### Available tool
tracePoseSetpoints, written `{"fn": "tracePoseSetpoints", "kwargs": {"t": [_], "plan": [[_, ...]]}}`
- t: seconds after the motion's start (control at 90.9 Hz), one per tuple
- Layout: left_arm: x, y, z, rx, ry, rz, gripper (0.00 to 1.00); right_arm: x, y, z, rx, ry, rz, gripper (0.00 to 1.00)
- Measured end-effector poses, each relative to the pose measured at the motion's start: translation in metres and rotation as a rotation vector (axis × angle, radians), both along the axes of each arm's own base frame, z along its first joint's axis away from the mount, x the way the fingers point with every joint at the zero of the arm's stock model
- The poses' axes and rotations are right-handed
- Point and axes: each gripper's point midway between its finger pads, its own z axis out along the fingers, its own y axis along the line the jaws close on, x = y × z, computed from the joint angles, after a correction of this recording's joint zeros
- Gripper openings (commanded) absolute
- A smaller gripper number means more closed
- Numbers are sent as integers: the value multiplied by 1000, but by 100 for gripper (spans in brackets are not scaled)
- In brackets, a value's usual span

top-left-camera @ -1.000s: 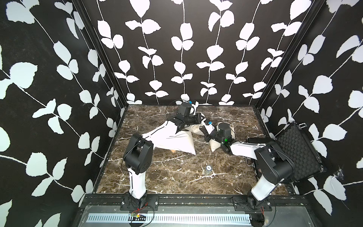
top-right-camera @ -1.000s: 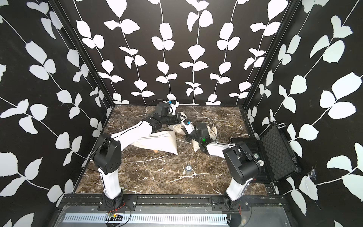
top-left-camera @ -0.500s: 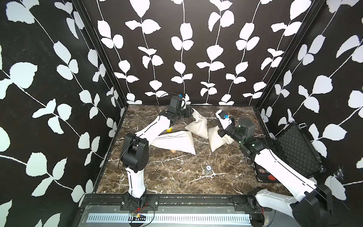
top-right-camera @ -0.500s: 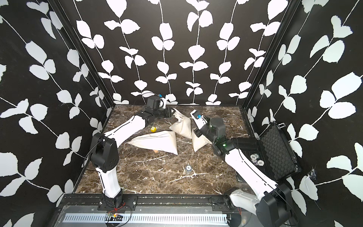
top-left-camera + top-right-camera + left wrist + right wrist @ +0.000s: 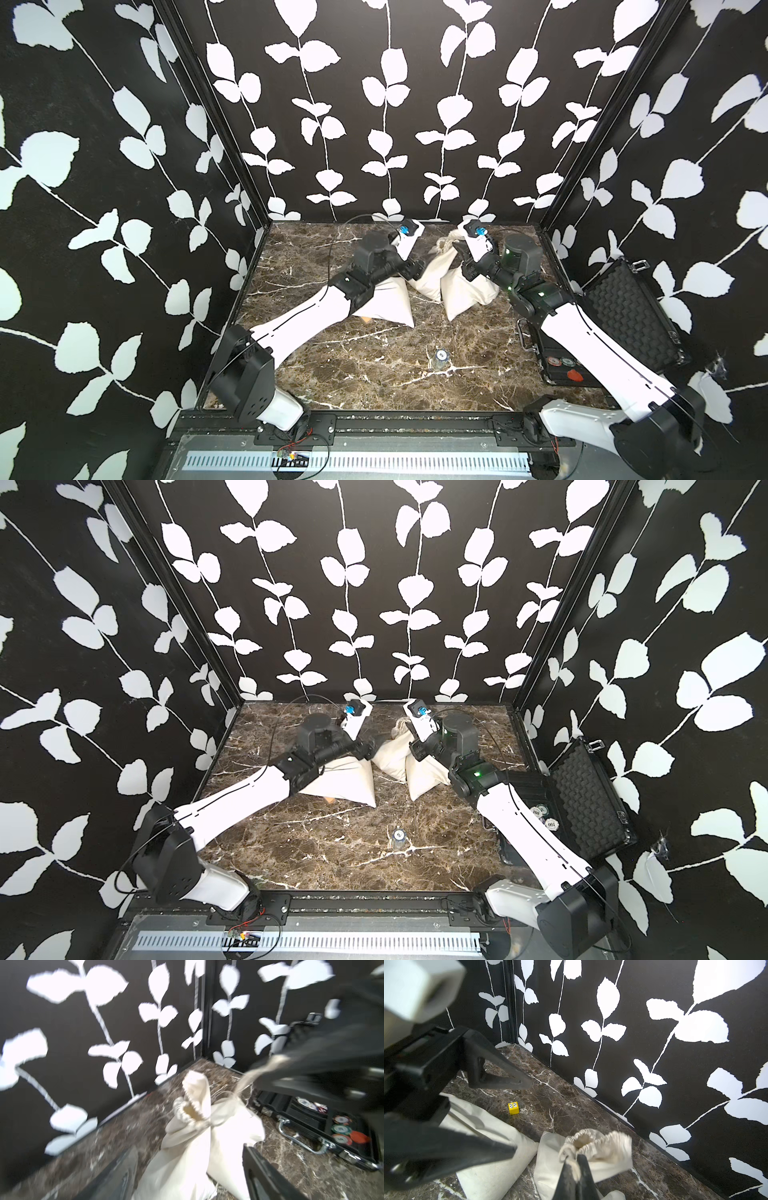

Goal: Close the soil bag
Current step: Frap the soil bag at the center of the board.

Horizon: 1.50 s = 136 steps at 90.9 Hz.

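Pinching the pale twine drawstring (image 5: 247, 1078), the right fingers (image 5: 584, 1172) are apparently pulling it to cinch the cream cloth soil bag (image 5: 207, 1147) lying near the open black foam-lined case (image 5: 623, 307); left fingers (image 5: 508, 1081) are standing wide, empty.

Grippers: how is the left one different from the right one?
The left gripper is wide open; the right gripper is pinched shut. The left gripper holds nothing, while the right gripper clamps the drawstring of the soil bag. Both are black and sit close to that bag.
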Motion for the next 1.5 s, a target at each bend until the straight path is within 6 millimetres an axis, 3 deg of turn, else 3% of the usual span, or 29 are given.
{"fn": "tracePoseSetpoints", "kwargs": {"t": [0.154, 0.33, 0.473, 0.693, 0.814, 1.023, 1.155, 1.309, 1.496], "plan": [[-7, -20, 1, 43, -112, -62, 82, -5, 1, 1, 7, 15, 5, 0], [2, -40, -17, 74, -147, -99, 73, -15, -1, 6, 16, 15, 10, 0], [8, -54, -25, 70, -146, -130, 49, -22, -4, 13, 24, -1, 13, 0], [15, -66, -19, 23, -157, -138, 18, -24, -3, 14, 23, 1, 17, 0], [21, -67, -21, -4, -130, -114, 7, -26, -1, 12, 19, 9, 25, 0], [36, -68, -36, -18, -73, 14, 9, -30, -11, 2, -26, 74, -16, 0], [54, -57, -55, -3, -14, 168, 18, -36, -24, 32, -18, 61, -64, 0], [70, -47, -73, -5, 48, 296, 23, -60, -40, 68, 12, 19, -85, 0], [80, -62, -85, -12, 112, 341, 19, -85, -67, 78, -1, -2, -148, 0]]}}
